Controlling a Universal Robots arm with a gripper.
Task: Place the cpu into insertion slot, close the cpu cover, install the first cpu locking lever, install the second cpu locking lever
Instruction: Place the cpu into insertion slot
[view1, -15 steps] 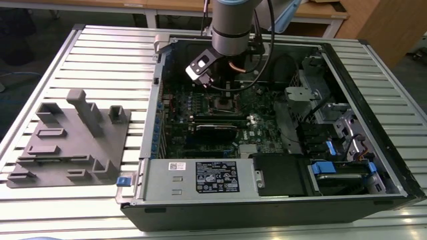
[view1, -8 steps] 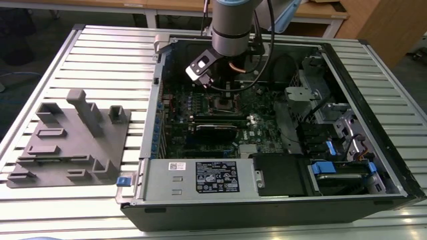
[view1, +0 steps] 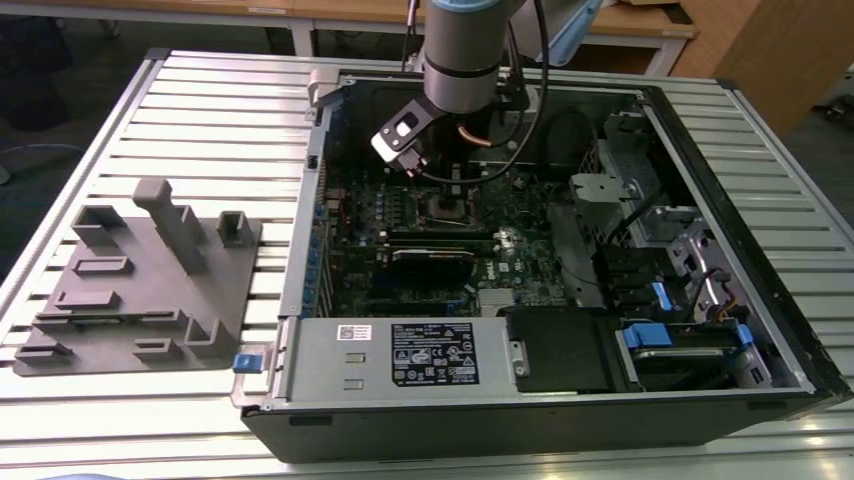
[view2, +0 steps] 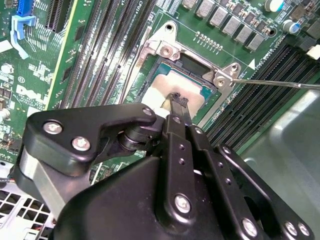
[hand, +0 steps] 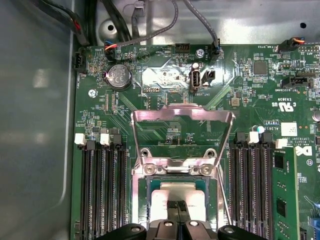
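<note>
The cpu (hand: 164, 192) lies flat inside the insertion slot (hand: 141, 196), its pale metal top facing up and framed by the slot's silvery rim. In the second wrist view the cpu (view2: 186, 82) sits square within the insertion slot (view2: 192, 62) as well.

My claw (hand: 177, 206) is down on the chip's top. My two fingers lie side by side with only a thin seam between them, drawn together rather than spread, and they do not reach the chip's edges. From the second wrist view my claw (view2: 177, 100) meets the chip near its middle; I cannot tell whether the tips press on it or merely touch.

The cpu cover (hand: 182, 116) is swung open. It is hinged at one edge of the slot and lies back over the green circuit board (hand: 165, 85), its cut-out centre showing the board beneath. A locking lever (view2: 270, 83), a thin bare rod, stands out from one corner of the slot, unlatched.

Rows of long black memory slots (hand: 105, 190) flank the slot on two opposite sides. Beyond the open cover, away from the slot, a round coin battery (hand: 118, 76) sits on the board.

In the exterior view my arm (view1: 461, 60) reaches down into the open computer case (view1: 534, 395), my claw (view1: 447, 183) just over the insertion slot (view1: 447, 208). Well apart from the slot, outside the case, a grey fixture block (view1: 147, 280) rests on the slatted table (view1: 214, 110).
</note>
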